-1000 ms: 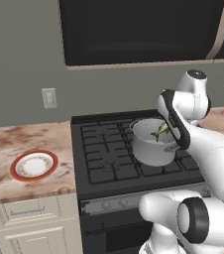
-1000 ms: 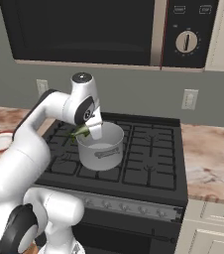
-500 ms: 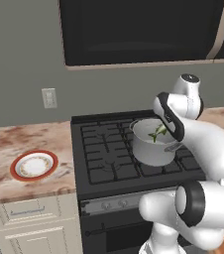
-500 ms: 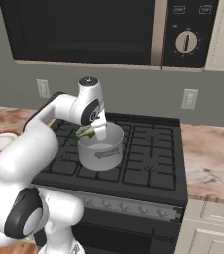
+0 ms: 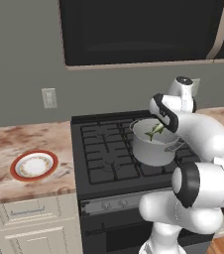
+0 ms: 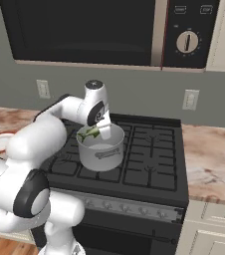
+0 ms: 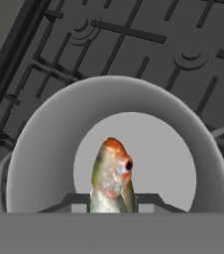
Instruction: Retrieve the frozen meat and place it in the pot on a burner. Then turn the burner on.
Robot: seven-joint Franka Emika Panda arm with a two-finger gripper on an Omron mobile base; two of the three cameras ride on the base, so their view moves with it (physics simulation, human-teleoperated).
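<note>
The frozen meat is a small greenish fish with an orange head. My gripper is shut on it and holds it just above the open mouth of the pot. The brushed-steel pot stands on the black stove's grate, and the burner under it is hidden. From the right side, the frozen meat hangs at the pot's near-left rim under the gripper. In the hand view the frozen meat stands between the fingertips, with the pot's bare floor behind it.
A red-rimmed white plate lies on the marble counter left of the stove. The stove's knobs run along its front panel. A microwave hangs above the cooktop. More counter lies to the right.
The hand has shifted slightly over the pot, carrying the fish with it. Its grip is unchanged, and the pot and plate have not moved.
</note>
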